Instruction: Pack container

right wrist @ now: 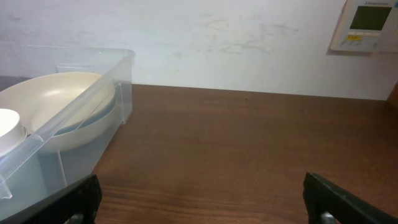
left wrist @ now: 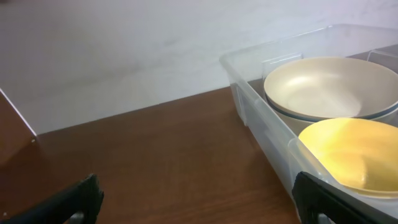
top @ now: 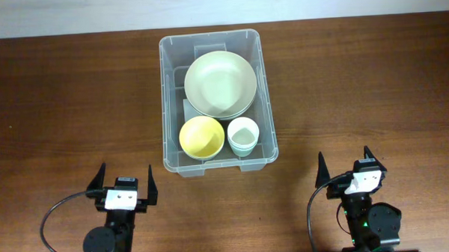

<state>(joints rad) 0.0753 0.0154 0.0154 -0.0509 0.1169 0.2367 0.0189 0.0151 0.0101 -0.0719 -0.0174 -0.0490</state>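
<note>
The clear plastic container (top: 266,94) stands at the table's middle back. Inside it are a stack of large pale green bowls (top: 219,83), a yellow bowl (top: 202,136) and a small white cup (top: 242,136). My left gripper (top: 125,183) is open and empty near the front edge, left of the container. My right gripper (top: 351,168) is open and empty near the front edge, right of the container. The left wrist view shows the container (left wrist: 249,93) with the pale bowls (left wrist: 329,87) and yellow bowl (left wrist: 351,152). The right wrist view shows the container (right wrist: 118,81) at left.
The wooden table (top: 66,101) spreads to both sides of the container. A white wall lies behind the table, with a wall-mounted control panel (right wrist: 367,25) at the upper right of the right wrist view.
</note>
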